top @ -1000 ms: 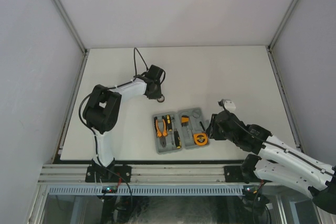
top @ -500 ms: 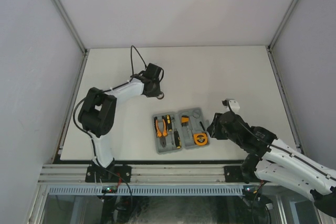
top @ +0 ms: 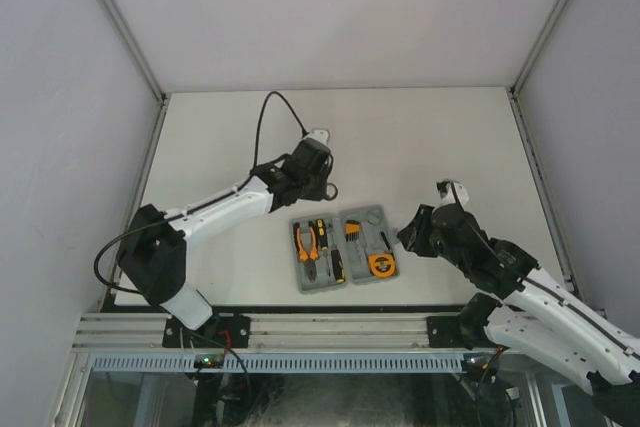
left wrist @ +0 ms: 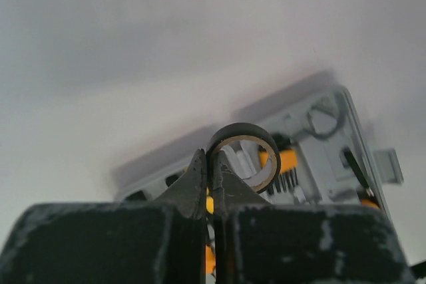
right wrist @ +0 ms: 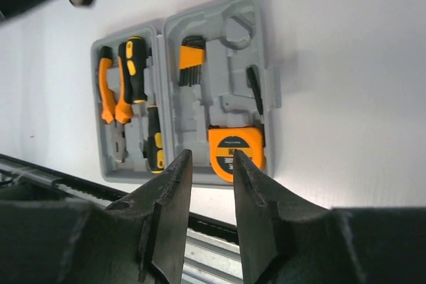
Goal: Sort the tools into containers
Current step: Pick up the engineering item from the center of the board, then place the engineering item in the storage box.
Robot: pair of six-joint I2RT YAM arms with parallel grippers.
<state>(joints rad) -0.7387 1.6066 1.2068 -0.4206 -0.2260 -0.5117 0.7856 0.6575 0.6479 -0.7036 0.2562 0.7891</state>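
The left gripper [left wrist: 210, 164] is clenched on a black roll of tape [left wrist: 243, 128], held just beyond the far edge of the open grey case [right wrist: 213, 91]. The case's round pocket [right wrist: 236, 31] is empty; lowering the roll flat and centred over it should seat it. The right gripper [right wrist: 211, 157] hovers beside the case, part-open and holding nothing.

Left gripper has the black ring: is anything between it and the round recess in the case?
Nothing visible. The left gripper holds the black ring just beyond the case; the round recess is empty, and the open right gripper is near the tape measure.
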